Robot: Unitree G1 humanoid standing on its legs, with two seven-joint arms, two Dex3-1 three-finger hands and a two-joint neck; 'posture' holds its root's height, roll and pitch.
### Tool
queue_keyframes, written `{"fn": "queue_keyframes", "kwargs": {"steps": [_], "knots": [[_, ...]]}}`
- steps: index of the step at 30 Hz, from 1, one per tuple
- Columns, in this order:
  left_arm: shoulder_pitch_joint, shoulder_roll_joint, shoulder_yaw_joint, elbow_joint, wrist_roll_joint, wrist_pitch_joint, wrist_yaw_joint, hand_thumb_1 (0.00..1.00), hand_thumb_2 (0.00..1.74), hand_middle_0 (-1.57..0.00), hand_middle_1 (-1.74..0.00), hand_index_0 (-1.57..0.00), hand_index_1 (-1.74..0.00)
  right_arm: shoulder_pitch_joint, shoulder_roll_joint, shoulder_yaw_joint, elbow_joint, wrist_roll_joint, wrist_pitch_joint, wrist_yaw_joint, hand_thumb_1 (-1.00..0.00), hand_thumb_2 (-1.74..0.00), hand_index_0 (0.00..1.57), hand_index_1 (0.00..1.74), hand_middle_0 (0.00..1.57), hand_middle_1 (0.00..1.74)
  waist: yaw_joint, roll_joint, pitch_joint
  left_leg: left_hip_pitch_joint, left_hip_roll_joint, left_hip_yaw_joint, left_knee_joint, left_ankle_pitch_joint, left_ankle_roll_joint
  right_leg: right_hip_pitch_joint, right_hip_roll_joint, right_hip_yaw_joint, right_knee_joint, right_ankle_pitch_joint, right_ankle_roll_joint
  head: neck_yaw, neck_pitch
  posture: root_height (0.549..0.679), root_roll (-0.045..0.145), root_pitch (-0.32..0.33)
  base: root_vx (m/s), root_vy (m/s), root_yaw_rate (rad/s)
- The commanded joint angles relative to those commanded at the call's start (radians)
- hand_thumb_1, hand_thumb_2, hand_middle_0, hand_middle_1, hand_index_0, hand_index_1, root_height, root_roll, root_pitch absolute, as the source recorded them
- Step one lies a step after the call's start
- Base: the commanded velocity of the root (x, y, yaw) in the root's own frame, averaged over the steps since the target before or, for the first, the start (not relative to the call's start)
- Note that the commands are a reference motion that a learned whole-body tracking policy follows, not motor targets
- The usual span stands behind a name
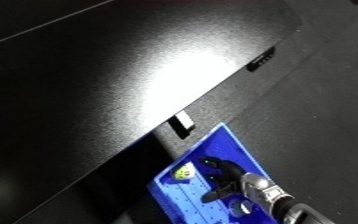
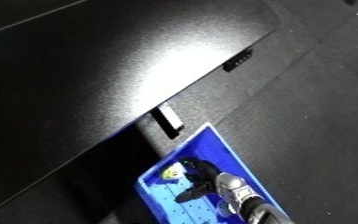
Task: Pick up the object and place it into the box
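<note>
blue bin (image 1: 233, 150) cut off at lower edge, small yellow-green object (image 1: 183, 172) too blurred to identify, right hand (image 1: 224, 175) grip unclear

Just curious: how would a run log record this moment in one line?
robot hand: over blue bin | small yellow-green object: in bin | black table

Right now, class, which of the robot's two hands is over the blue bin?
The right hand, at lower right beside the yellow-green object in the blue bin; the left hand is unseen.

A small yellow-green object (image 1: 183, 172) sits inside the blue bin (image 1: 230, 146), near its upper left corner, just beside the black fingers reaching in. Whether it rests on the bin floor is hard to tell. The bin stands tilted in view, just beside the dark worktop's edge.
</note>
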Motion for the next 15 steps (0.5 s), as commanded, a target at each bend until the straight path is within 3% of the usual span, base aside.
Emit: {"fn": "queue_keyframes", "kwargs": {"steps": [9,15], "knots": [[-0.028,0.006,-0.008,-0.008,0.009,0.036,0.016,0.0,0.0,0.0,0.0,0.0,0.0,-0.042,0.014,0.058,-0.023,-0.107,0.05,-0.06,0.0,0.0,0.0,0.0,0.0,0.0,0.028,-0.008,0.001,-0.032,0.001,-0.021,0.028,0.011,0.0004,-0.012,-0.0162,-0.023,0.027,-0.008,-0.0011,-0.365,0.032,0.638,0.053,-0.041,0.001,-0.037,0.107],[-0.042,0.009,-0.01,-0.012,0.042,0.042,0.011,0.0,0.0,0.0,0.0,0.0,0.0,-0.064,0.026,0.077,-0.012,-0.139,0.087,-0.092,0.0,0.0,0.0,0.0,0.0,0.0,0.049,-0.007,0.006,-0.035,-0.001,-0.032,0.022,0.031,-0.0034,-0.006,-0.0337,-0.041,0.027,-0.003,0.0037,-0.636,-0.042,0.639,0.054,-0.046,0.002,-0.025,0.161]]}}
